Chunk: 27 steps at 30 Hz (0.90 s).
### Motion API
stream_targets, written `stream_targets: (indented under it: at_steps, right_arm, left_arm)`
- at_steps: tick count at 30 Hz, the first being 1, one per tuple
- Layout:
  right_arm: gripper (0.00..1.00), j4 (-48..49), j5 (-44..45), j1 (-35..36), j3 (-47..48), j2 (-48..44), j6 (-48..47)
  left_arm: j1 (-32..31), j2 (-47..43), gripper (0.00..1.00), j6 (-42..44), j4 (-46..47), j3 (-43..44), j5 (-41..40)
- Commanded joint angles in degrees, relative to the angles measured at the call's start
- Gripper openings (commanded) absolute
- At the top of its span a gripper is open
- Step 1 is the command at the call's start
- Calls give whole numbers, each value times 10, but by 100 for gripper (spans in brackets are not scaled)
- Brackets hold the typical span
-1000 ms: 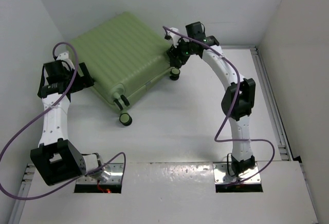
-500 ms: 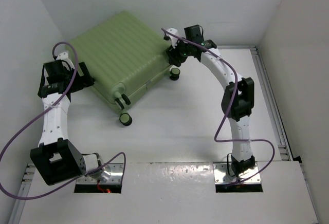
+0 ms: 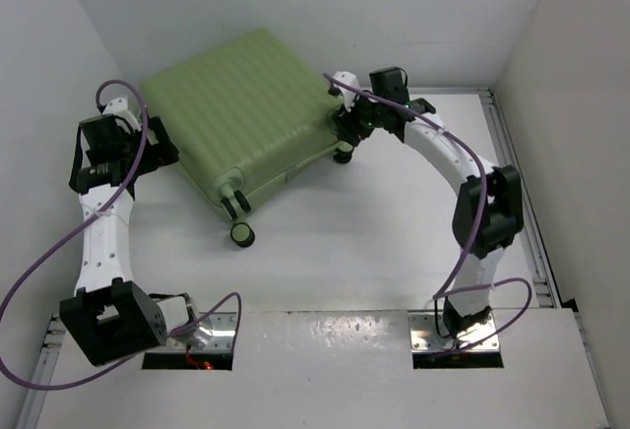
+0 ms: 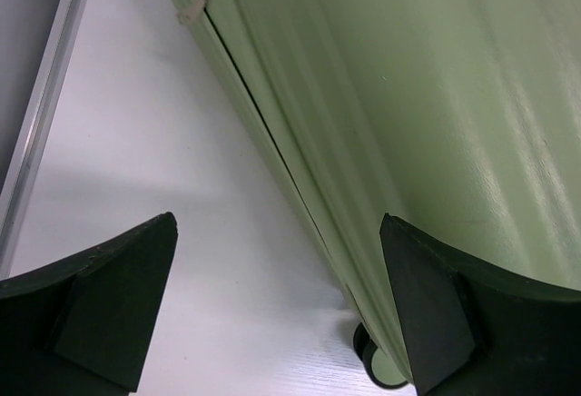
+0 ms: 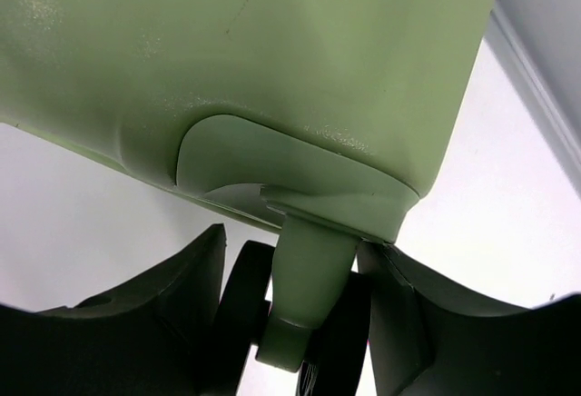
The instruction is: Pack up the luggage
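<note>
White walls close in a white worktop (image 3: 335, 252) on three sides. The light-green ribbed hard-shell suitcase (image 3: 246, 94) lies flat at its far left with the lid down, turned on the diagonal. Its wheeled end faces the near right, and its long axis appears to run from there toward the far-left corner.

The coming move turns on the two arms bracketing the case from opposite sides. The left tool (image 3: 162, 144) sits at the case's left flank. The right tool (image 3: 346, 134) sits at its right-hand wheeled corner and looks the better placed to steer, since it alone has something in its grip.

The overhead view gives the layout and shows the second wheel (image 3: 241, 235) at the near corner, standing free on the worktop. It cannot show how either tool meets the case.

The left wrist view shows the left tool spread wide, holding nothing, with one finger over bare worktop and the other over the shell. The dark seam (image 4: 263, 133) between the halves runs up between the fingers.

The right wrist view shows the right tool drawn in around the green-forked black caster (image 5: 304, 296), a finger tight against each side. That reads as a clamp on it.
</note>
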Motion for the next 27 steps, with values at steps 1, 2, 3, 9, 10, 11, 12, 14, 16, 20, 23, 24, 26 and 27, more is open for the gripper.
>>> stream_targets:
  at_steps: [1, 2, 3, 9, 10, 11, 12, 14, 16, 20, 23, 24, 26, 27]
  right_arm:
    - [0, -145, -52, -1, -61, -79, -17]
    - [0, -150, -53, -1, -86, -100, -13]
    - [0, -151, -54, 2, -111, -118, -12]
    - [0, -194, -65, 23, -210, -218, 51]
    - [0, -195, -64, 34, -252, -231, 59]
    - [0, -197, -61, 49, -266, -273, 77]
    - [0, -197, -60, 57, -278, -285, 97]
    - [0, -190, -55, 82, -312, -318, 119]
    - [0, -180, -39, 105, -315, -336, 149]
    - [0, -127, 32, 111, -273, -319, 134]
    - [0, -55, 89, 100, -247, -314, 102]
    - [0, -44, 97, 96, -241, -307, 94]
    - [0, -10, 108, 87, -214, -295, 84]
    - [0, 12, 114, 82, -210, -292, 83]
  left_arm:
    - [5, -20, 99, 10, 17, 6, 9]
    - [5, -20, 99, 10, 17, 6, 9]
    - [5, -20, 99, 10, 17, 6, 9]
    - [5, -40, 99, 10, 28, -5, 26]
    - [5, -40, 99, 10, 33, -11, 26]
    - [5, -40, 99, 10, 33, -11, 32]
    - [5, -40, 99, 10, 33, -11, 32]
    - [5, -40, 99, 10, 38, -11, 42]
    - [5, -34, 99, 4, 38, -11, 48]
    - [5, -29, 99, 4, 38, -5, 48]
    - [5, -34, 99, 4, 38, -5, 54]
    - [5, -34, 99, 9, 38, -5, 59]
    - [5, -51, 99, 14, 38, -17, 68]
    - [5, -56, 99, 14, 38, -17, 75]
